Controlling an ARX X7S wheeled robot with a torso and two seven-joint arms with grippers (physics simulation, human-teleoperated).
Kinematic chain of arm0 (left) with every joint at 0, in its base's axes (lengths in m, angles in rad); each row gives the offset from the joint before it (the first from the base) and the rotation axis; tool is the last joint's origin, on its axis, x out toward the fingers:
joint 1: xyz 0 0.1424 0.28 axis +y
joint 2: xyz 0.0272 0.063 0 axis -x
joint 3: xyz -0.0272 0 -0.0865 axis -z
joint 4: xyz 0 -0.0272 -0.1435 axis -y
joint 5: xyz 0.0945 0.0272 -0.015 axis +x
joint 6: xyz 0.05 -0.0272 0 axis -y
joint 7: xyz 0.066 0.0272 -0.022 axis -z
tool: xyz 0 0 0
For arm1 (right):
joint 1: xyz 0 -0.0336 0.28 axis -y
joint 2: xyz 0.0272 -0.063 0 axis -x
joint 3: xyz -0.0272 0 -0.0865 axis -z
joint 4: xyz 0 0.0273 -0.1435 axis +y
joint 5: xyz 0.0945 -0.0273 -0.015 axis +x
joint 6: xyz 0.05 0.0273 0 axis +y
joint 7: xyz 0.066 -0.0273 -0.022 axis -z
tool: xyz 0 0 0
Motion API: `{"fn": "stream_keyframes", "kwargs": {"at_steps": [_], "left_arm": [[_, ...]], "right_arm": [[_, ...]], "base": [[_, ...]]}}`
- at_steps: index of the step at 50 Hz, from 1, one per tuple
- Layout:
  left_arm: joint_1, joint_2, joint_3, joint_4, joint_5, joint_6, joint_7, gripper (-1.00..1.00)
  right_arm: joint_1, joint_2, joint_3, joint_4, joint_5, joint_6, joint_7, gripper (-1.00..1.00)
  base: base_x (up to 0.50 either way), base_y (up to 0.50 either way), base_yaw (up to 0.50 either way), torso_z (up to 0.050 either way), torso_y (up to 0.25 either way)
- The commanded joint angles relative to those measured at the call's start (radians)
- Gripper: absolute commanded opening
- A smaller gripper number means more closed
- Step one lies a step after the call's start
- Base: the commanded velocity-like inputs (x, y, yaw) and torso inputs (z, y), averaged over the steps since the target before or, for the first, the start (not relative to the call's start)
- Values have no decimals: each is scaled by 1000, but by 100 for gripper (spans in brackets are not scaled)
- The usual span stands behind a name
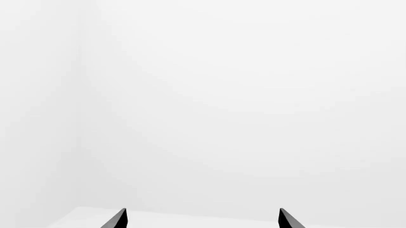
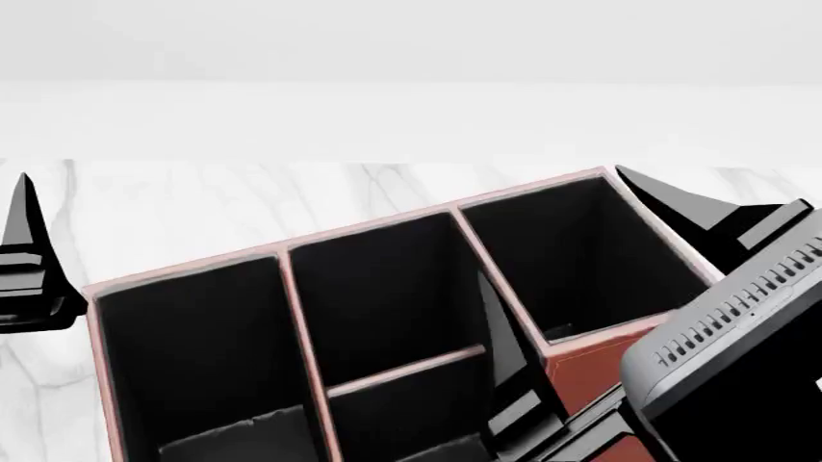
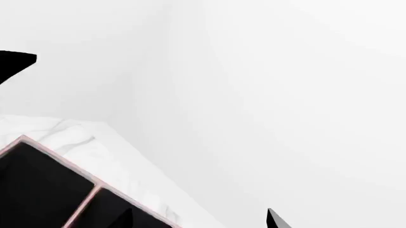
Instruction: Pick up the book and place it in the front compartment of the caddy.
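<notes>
Right tool (image 2: pixel 584 289) hangs over the caddy (image 2: pixel 385 298), fingers apart and empty, one tip above the middle divider. Left tool (image 1: pixel 201 219) also spread, off to the side over the marble surface (image 2: pixel 192 212). Book isn't visible in any view. Risk: descending blind, a right fingertip catches a divider or rim and shoves the caddy.

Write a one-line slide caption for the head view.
Head view: right hand, open and empty, above the leather caddy on the marble table; left hand at the view's edge; book not visible.
</notes>
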Motion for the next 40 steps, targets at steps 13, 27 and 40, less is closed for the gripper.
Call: {"fn": "stream_keyframes", "kwargs": {"at_steps": [13,27,40], "left_arm": [[3,6,-17,-7,29,41,5,100],[5,1,-9,-7,27,43,-2,100],[1,-4,-7,-2,20,38,-8,100]], "right_arm": [[-366,253,288,-86,212,-6,-410,100],[-601,326,502,-166,317,8,-504,100],[-771,426,465,-159,324,-91,-457,100]], "base": [[0,0,0,0,0],[0,0,0,0,0],[0,0,0,0,0]]}}
